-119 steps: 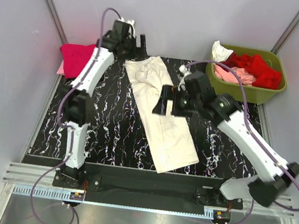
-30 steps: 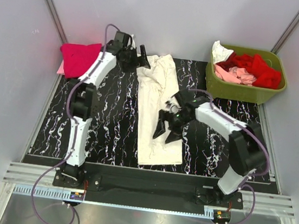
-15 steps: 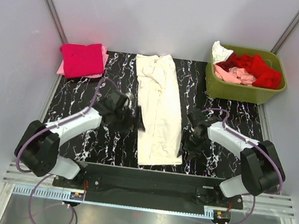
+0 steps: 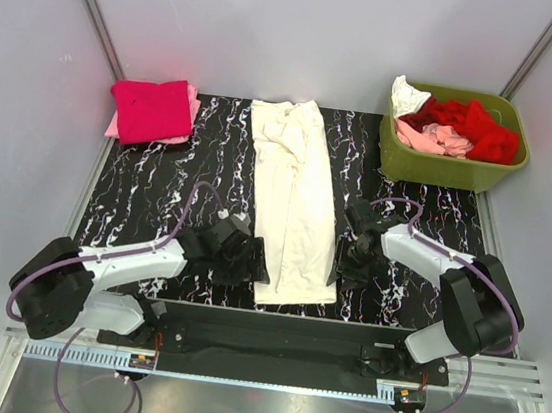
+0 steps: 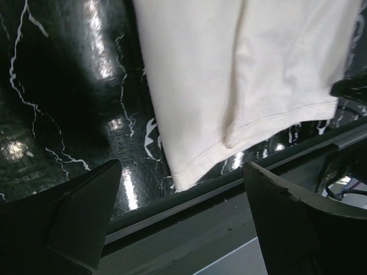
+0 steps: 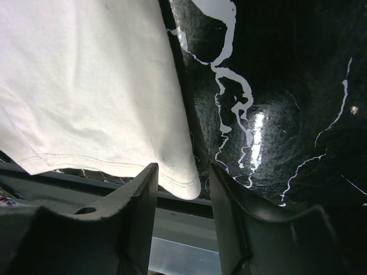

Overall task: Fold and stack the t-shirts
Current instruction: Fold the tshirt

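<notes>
A large cream-white t-shirt [image 4: 292,198] lies folded into a long strip down the middle of the black marbled table [image 4: 178,184]. My left gripper [image 4: 252,260] sits low at the strip's near left corner, jaws wide open. In the left wrist view that hem corner [image 5: 179,182] lies ahead between the fingers [image 5: 86,217], untouched. At the near right corner is my right gripper [image 4: 342,267]. In its wrist view the jaws stand narrow, with the cream corner [image 6: 184,184] between the fingers [image 6: 140,212] and a gap only on the right side.
A folded magenta t-shirt [image 4: 150,108] rests on a pale pink one [image 4: 188,115] at the back left. The olive-green bin [image 4: 432,170] at the back right holds red [image 4: 472,125], pink and white t-shirts. The table's front rail [image 4: 272,322] runs just below both grippers.
The left arm swung from the shirt's far end down to its near left corner. The right gripper moved to the near right corner and its jaws narrowed. The strip lies straighter.
</notes>
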Controlling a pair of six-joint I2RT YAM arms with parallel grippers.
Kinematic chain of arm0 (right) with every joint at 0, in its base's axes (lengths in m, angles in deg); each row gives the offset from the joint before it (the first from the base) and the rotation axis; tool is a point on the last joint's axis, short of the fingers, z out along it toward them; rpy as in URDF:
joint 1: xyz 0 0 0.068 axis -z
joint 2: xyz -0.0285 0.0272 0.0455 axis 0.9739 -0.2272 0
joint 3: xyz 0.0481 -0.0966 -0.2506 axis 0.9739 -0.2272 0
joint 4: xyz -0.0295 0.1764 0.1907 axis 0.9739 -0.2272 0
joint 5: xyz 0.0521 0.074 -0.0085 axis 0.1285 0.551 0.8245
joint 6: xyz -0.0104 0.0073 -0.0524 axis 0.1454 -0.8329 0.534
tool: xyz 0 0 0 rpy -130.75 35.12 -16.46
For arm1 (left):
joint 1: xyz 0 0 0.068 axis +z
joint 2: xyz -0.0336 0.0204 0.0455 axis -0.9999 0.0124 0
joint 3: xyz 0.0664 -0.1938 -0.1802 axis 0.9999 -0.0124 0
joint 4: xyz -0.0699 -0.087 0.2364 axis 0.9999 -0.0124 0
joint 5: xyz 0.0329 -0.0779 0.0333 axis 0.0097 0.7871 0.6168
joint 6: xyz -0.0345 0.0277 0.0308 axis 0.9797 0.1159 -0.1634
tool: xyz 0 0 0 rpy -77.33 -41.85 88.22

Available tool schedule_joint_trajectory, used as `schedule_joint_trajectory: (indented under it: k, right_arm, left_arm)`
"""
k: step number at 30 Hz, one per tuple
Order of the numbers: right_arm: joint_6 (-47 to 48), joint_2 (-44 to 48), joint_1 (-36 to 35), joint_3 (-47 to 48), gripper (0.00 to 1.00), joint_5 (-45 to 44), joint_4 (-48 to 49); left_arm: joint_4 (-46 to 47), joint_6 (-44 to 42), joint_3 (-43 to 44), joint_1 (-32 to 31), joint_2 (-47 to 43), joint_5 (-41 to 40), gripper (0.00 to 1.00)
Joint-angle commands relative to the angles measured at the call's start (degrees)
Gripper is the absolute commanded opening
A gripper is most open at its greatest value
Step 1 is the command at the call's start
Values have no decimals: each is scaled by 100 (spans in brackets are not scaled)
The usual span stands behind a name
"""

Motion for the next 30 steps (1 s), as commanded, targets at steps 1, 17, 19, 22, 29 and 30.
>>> schedule_joint_trajectory:
  k: [1, 17, 19, 22, 29, 30]
  right_arm:
    - [53, 83, 3, 234, 47, -351, -169]
    - [88, -339, -331, 147, 11, -177, 32]
    - [27, -138, -331, 59, 0, -264, 7]
    - [-175, 309, -331, -160, 0, -361, -73]
    - [-781, 1391, -427, -873, 0, 289, -11]
    - [-921, 1479, -575, -882, 0, 333, -37]
  left_arm:
    - [281, 453, -60, -254, 172, -421, 90]
    - [756, 664, 107, -896, 1131, -519, 2]
    - [520, 647, 133, -896, 1043, -580, 0]
    - [107, 664, 125, -888, 736, -931, 0]
    - [-176, 937, -51, -1054, -116, -993, 0]
    - [-228, 963, 27, -1098, -170, -1028, 0]
